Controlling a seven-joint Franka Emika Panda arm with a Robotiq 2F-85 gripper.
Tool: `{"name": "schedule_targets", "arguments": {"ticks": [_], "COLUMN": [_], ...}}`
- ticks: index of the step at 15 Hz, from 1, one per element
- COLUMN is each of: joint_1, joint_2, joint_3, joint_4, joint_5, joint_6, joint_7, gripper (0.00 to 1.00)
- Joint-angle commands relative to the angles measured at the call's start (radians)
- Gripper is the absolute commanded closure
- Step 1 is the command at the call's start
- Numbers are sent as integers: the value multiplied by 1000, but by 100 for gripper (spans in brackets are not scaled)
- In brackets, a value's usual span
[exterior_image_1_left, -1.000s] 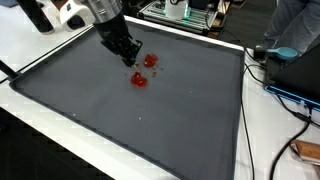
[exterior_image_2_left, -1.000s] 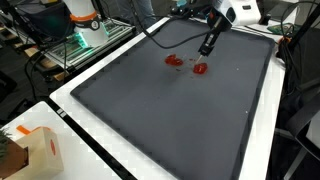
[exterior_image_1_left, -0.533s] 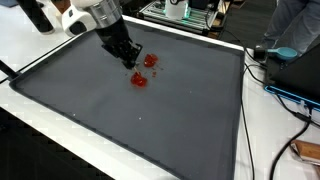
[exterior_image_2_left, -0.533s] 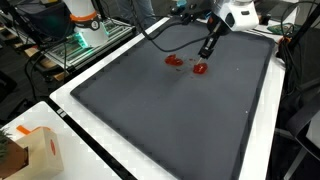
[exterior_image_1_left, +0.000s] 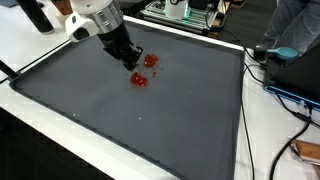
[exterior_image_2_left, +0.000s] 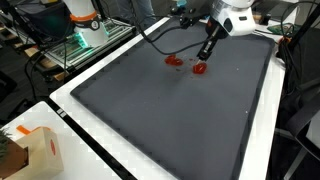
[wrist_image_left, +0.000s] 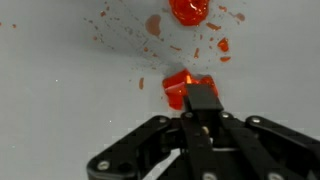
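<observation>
the black robot gripper (wrist_image_left: 200, 112), fingers pressed together on a thin stick, hovers over a squashed wet-looking red lump (wrist_image_left: 176, 90) near the wrist view's centre on the grey mat (wrist_image_left: 60, 90); it looks soft, light and slippery, best pinched gently across its sides.

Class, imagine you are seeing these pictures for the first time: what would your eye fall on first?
The bright red pieces stand out against the dark grey mat, near its far edge in both exterior views. The black claw hangs right above one of them, and the wrist view shows red specks scattered around.
</observation>
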Motion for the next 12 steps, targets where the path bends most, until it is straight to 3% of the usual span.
{"name": "schedule_targets", "arguments": {"ticks": [1, 12], "joint_1": [-9, -9], "joint_2": [19, 23], "joint_3": [6, 6], "joint_4": [13, -1], "joint_5": [-5, -5], "joint_6": [-6, 1], "joint_7": [-17, -18], "gripper": [97, 97]}}
